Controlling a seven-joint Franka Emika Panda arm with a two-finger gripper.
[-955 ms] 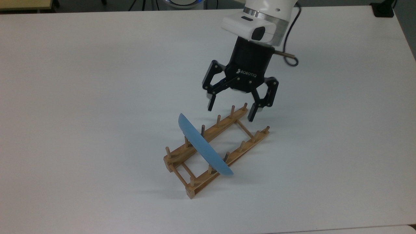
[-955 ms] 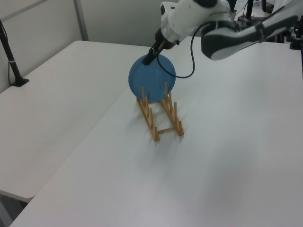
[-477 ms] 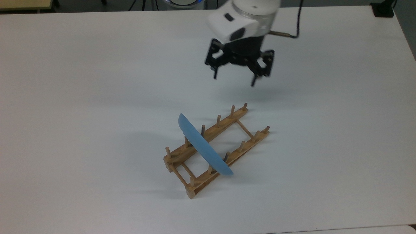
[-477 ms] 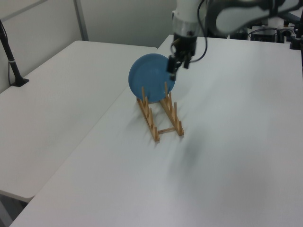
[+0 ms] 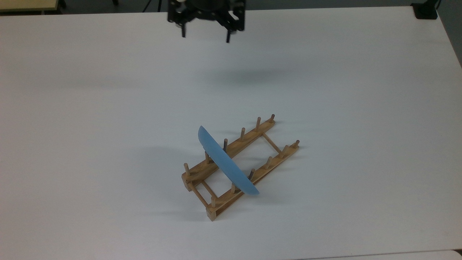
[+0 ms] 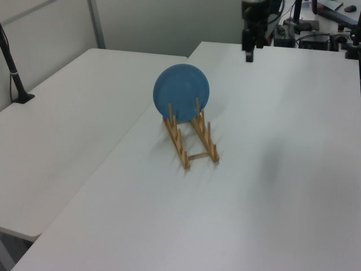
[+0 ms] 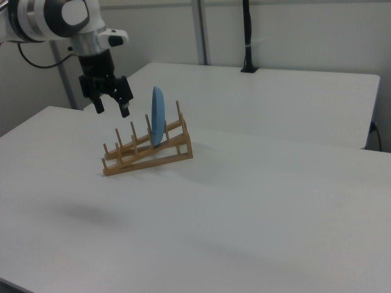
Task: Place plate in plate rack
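Plate (image 5: 227,165) is seen standing on edge in the plate rack (image 5: 241,166), slotted between pegs near the rack's lower-left end in the top view. Gripper (image 5: 205,34) is held high above the white table (image 5: 90,108), well apart from plate and rack, fingers spread with nothing between them. In the right view, gripper (image 7: 112,107) is seen left of the plate (image 7: 158,124).
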